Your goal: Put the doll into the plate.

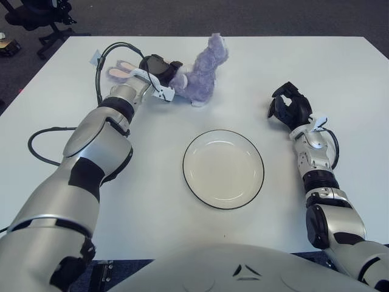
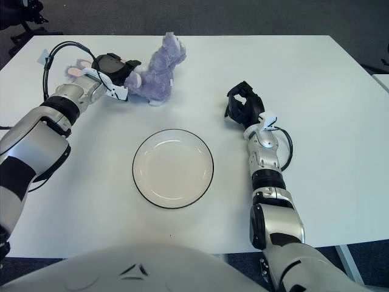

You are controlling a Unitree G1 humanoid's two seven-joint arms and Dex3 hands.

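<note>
A purple plush doll (image 1: 203, 72) sits near the far middle of the white table, leaning a little to the right. My left hand (image 1: 163, 72) is at its left side. The black fingers are spread above and the thumb is below the doll's near-left paw, touching the plush and starting to close on it. A pink-lined ear-like piece (image 1: 118, 67) shows behind that wrist. The white plate (image 1: 186, 164) with a dark rim lies bare in the middle, well nearer me than the doll. My right hand (image 1: 290, 104) shows to the right of the plate with curled fingers holding nothing.
A black cable (image 1: 36, 146) loops on the table by my left arm, and another arcs over the left wrist (image 1: 115, 45). An office chair (image 1: 36, 15) stands beyond the table's far left corner. Dark floor surrounds the table.
</note>
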